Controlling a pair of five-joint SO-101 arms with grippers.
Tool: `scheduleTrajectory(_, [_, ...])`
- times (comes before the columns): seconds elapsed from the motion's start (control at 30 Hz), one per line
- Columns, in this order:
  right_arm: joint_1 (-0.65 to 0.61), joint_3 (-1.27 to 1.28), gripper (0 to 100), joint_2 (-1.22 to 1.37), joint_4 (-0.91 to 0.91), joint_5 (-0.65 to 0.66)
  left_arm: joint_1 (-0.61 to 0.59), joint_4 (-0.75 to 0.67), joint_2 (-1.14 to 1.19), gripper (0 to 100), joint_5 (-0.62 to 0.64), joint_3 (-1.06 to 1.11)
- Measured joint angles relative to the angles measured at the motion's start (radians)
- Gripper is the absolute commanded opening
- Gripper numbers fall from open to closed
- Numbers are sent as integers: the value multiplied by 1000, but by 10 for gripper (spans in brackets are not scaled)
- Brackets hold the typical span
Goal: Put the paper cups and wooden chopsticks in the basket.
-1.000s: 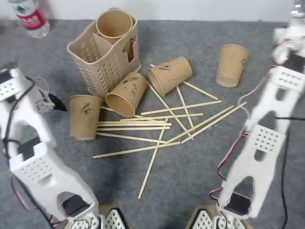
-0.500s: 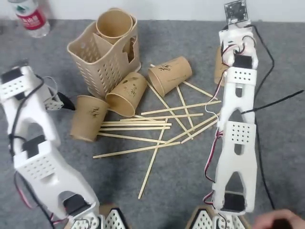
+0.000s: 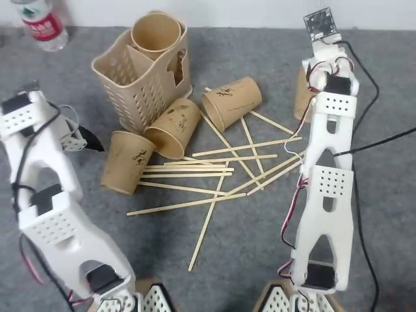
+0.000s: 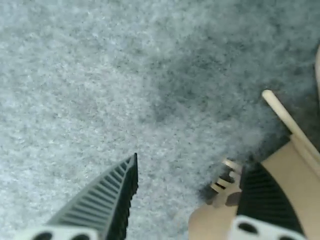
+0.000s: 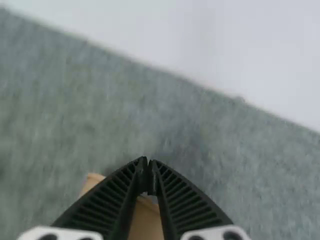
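left gripper [image 4: 192, 167]: we see its two ribbed fingers spread wide above the carpet [image 3: 253, 247] with nothing between them. One finger [image 4: 262, 192] sits in front of the leaning cup's wall, and we cannot tell whether it touches.
right gripper [image 5: 148, 162]: we find the fingers pressed together tip to tip, holding nothing. It hangs over the far cup, near where the carpet meets the white wall [image 5: 225, 50].
basket [image 3: 130, 88]: it is tan, perforated and split into compartments, and it stands at the back of the carpet on the left arm's side.
cup in the basket [image 3: 156, 32]: it sits mouth up in the rear compartment.
leaning cup [image 3: 127, 162]: it is tilted, just beside the left gripper, and the ends of several chopsticks meet its side.
second cup [image 3: 174, 127]: it lies on its side, resting against the basket's wall.
third cup [image 3: 231, 101]: it lies on its side just beside the second cup, with chopsticks running under it.
far cup [image 3: 299, 97]: we see only a sliver of it behind the right arm. In the right wrist view its tan wall shows beneath the closed fingers.
chopsticks [image 3: 188, 170]: they are scattered loose and crossing on the carpet between the two arms, outside the basket.
bottle [image 3: 40, 23]: it has a red label and lies at the back corner beyond the left arm.
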Motion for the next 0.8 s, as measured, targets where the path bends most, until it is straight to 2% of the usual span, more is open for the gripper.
scheduleTrajectory(0.13, [6,-18,7,-34,244,121,20,0,0,312,34,0])
scheduleTrajectory(0.4, [40,-77,7,-127,698,265,32,-44,-2,312,44,61])
scheduleTrajectory(0.47, [54,-77,7,-155,726,275,32,-74,-2,312,44,92])
scheduleTrajectory(0.67, [196,-58,7,-279,729,269,32,-140,-2,312,44,133])
scheduleTrajectory(0.8, [253,101,7,-410,729,269,32,-180,-2,312,44,163])
